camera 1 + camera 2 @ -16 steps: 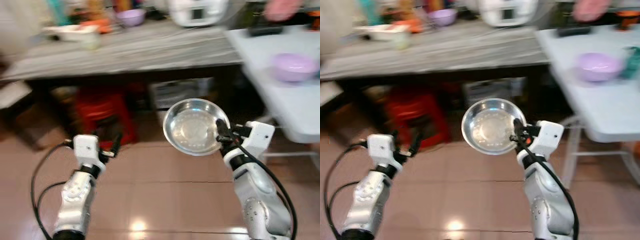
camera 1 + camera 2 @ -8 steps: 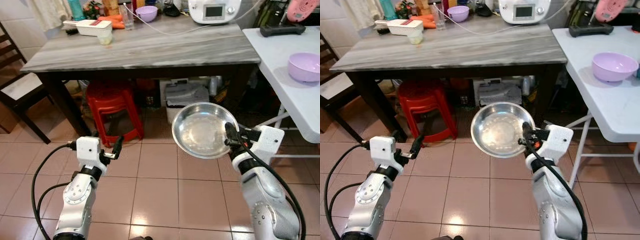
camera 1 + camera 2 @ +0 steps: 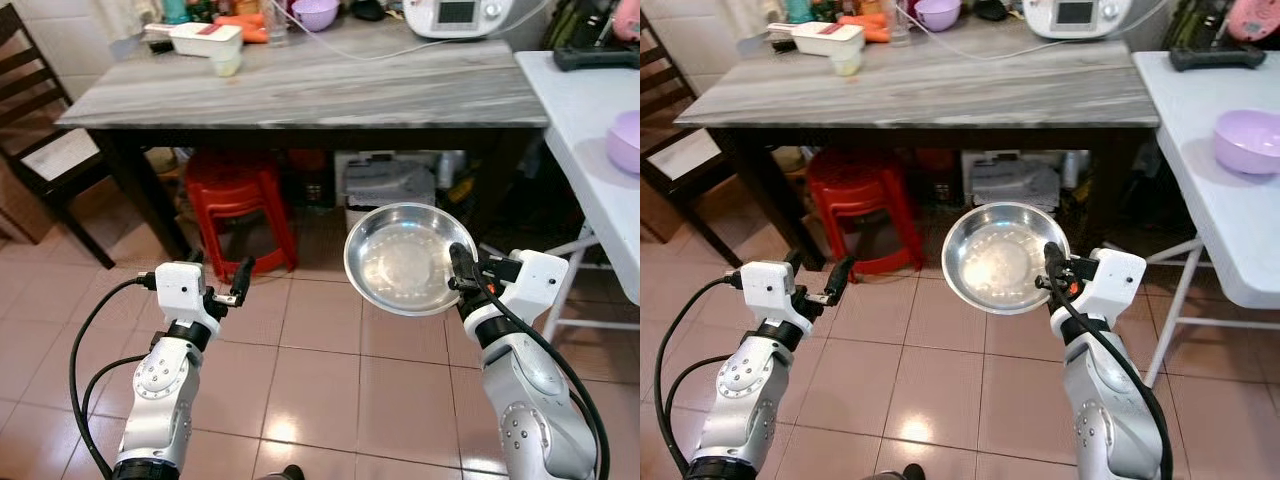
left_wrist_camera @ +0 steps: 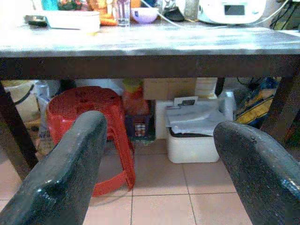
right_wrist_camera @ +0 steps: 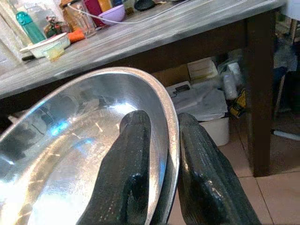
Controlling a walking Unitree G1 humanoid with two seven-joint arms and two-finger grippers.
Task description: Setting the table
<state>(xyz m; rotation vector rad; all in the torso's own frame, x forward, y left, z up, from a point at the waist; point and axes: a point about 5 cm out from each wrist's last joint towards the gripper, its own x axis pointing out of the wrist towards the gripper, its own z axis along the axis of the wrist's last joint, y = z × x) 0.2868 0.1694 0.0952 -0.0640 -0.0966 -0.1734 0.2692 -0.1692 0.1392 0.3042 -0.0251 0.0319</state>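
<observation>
A shiny steel bowl [image 3: 405, 258] hangs tilted toward me above the tiled floor, held by its rim. My right gripper [image 3: 460, 271] is shut on that rim; in the right wrist view its two black fingers [image 5: 127, 173] pinch the edge of the steel bowl [image 5: 65, 154]. My left gripper [image 3: 240, 277] is low on the left, open and holding nothing, pointing under the grey wooden table [image 3: 320, 90]. A lilac bowl [image 3: 1248, 140] sits on the white folding table [image 3: 1200, 110] at the right.
Under the grey table stand a red plastic stool [image 3: 235, 205] and a white bin [image 3: 385, 185]. On its top lie a white dish [image 3: 205, 38], a small purple bowl [image 3: 316, 13] and a white appliance [image 3: 455, 15]. A dark chair [image 3: 50, 150] stands at left.
The camera view has cleared from blur and shifted, with the tables now slightly further right. The right gripper keeps the steel bowl at the same height; the left arm stays as it was.
</observation>
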